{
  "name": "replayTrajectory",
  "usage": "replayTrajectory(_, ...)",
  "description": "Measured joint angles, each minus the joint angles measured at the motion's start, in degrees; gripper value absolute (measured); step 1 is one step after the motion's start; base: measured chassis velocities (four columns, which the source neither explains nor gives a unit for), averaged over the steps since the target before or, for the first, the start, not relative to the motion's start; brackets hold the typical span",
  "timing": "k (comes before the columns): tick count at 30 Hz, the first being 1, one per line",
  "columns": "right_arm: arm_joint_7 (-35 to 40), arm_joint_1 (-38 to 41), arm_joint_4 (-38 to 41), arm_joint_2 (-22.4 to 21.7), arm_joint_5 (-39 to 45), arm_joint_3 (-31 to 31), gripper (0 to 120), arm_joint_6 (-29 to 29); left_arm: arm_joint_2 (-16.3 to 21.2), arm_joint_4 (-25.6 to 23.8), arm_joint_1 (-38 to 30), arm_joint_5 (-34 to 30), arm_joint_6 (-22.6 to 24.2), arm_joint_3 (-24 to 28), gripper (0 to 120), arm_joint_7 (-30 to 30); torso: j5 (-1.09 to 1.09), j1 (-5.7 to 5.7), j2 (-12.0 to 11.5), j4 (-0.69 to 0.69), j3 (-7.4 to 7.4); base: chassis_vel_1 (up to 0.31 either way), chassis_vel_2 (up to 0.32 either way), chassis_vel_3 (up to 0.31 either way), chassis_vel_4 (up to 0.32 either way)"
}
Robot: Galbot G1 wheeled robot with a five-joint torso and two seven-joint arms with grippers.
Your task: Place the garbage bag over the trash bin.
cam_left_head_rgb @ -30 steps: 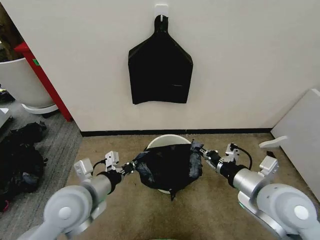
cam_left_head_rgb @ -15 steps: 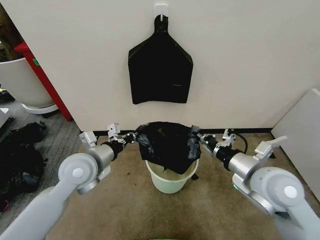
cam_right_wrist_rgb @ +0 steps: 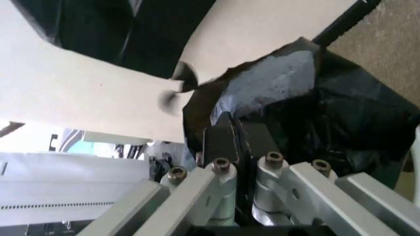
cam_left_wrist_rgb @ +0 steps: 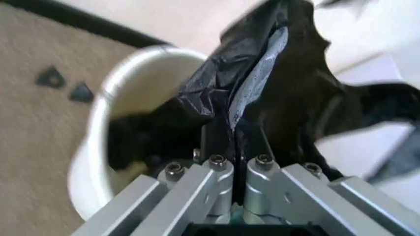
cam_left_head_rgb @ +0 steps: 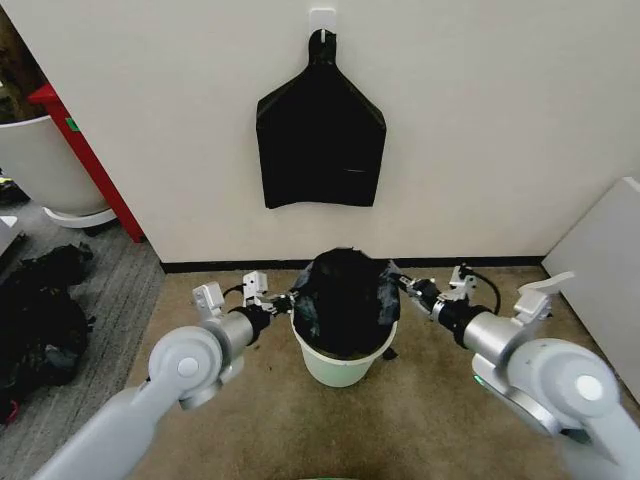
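The trash bin [cam_left_head_rgb: 342, 362] stands on the floor [cam_left_head_rgb: 260, 420] near the far wall [cam_left_head_rgb: 500, 130], with the garbage bag [cam_left_head_rgb: 346, 298] over its mouth. The left gripper [cam_left_head_rgb: 291, 300] is at the bag's left edge, the right gripper [cam_left_head_rgb: 396, 282] at its right. A second bag [cam_left_head_rgb: 320, 135] hangs on the wall above.

The garbage bag [cam_left_head_rgb: 345, 300] is thin, crinkly, glossy black plastic. The trash bin [cam_left_head_rgb: 340, 364] is smooth white plastic. The left gripper [cam_left_wrist_rgb: 234, 142] has matt grey metal fingers; the carpet [cam_left_head_rgb: 260, 420] looks rough.

No readable text, no labels, no brands, no numbers (nothing legible on any surface)
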Motion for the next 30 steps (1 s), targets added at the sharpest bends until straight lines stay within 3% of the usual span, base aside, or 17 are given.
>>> replayTrajectory(3,0.14,-0.02,0.29,-0.39,0.43,0.13,0,-0.12,-0.08,-1.04,0.32,-1.36,0.58,0.0,0,-0.99,0.01,0.0,0.0,0.0,0.0,0.0,0.0,0.0,0.0)
replayTrajectory(8,-0.88,-1.55,-2.06,2.65,-1.54,-2.37,0,-1.43,-1.23,3.25,1.13,2.49,0.79,1.07,0,-0.18,0.01,0.0,0.0,0.0,0.0,0.0,0.0,0.0,0.0)
replayTrajectory(11,-0.94,-2.26,-2.09,2.97,-1.81,-2.52,0,-1.51,-1.24,3.31,2.17,3.0,0.61,0.23,0,-0.31,-0.02,0.0,0.0,0.0,0.0,0.0,0.0,0.0,0.0)
replayTrajectory(17,1.69,-2.67,1.77,-0.47,1.16,1.71,0,0.09,1.88,-7.34,8.67,-2.1,0.59,-5.18,0,-4.96,0.0,0.0,0.0,0.0,0.0,0.0,0.0,0.0,0.0)
replayTrajectory(21,2.93,-2.7,3.28,-1.75,1.99,2.98,0,0.78,3.21,-11.11,11.43,-5.1,0.76,-6.22,0,-6.86,0.0,0.0,0.0,0.01,0.0,0.0,0.0,0.0,0.0)
replayTrajectory(25,6.05,-3.76,4.0,-2.06,2.93,3.88,0,0.73,3.77,-13.36,13.1,-9.14,1.21,-8.47,0,-10.28,0.0,0.0,0.0,0.01,0.0,0.0,0.0,0.0,0.0)
replayTrajectory(30,7.3,-8.38,4.06,-0.53,0.91,4.23,0,-0.47,3.72,-13.51,16.29,-9.18,2.16,-11.21,0,-11.41,0.0,0.0,0.0,0.0,0.0,0.0,0.0,0.0,0.0)
